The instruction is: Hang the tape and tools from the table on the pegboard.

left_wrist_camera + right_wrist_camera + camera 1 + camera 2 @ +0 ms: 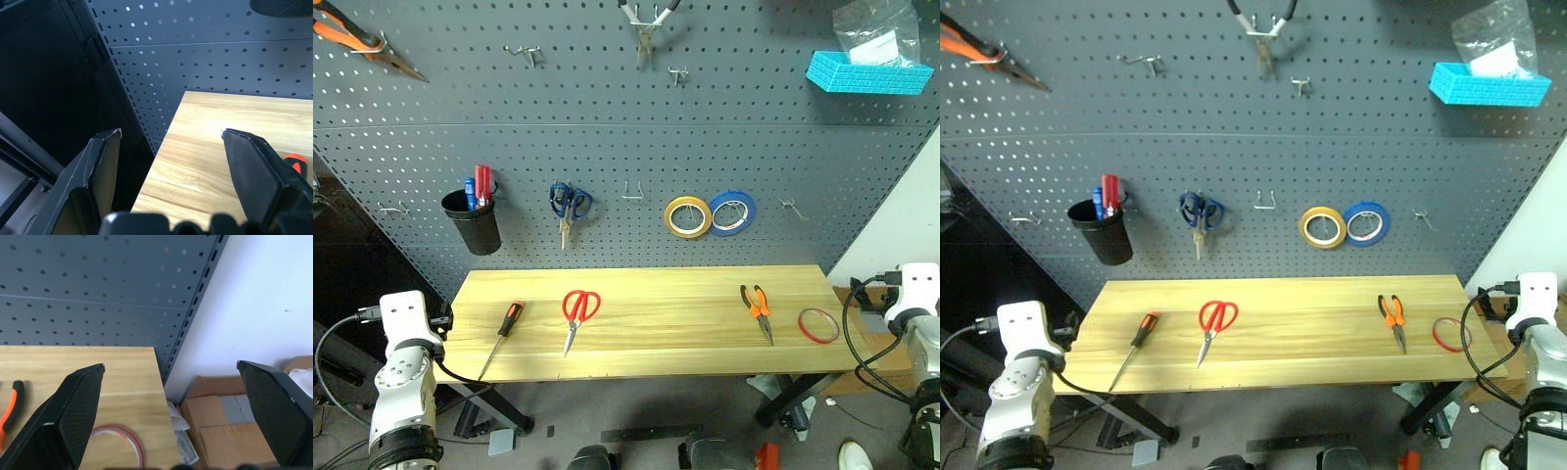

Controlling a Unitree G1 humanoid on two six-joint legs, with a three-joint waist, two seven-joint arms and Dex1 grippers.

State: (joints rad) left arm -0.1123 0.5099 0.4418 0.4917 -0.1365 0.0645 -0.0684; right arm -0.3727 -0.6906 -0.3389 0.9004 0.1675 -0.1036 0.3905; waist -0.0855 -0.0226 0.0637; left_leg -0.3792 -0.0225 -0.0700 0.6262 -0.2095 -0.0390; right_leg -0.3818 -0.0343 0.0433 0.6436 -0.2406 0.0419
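Red tape: flat at table's right end, eight o'clock from right gripper, the nearer; both grippers' fingers spread, empty.

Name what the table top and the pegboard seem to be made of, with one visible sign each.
Table top: light yellowish wood, matte, shown by its plank seams and grain.
Pegboard: probably painted sheet metal, dark grey with a slight sheen and an even grid of punched holes.
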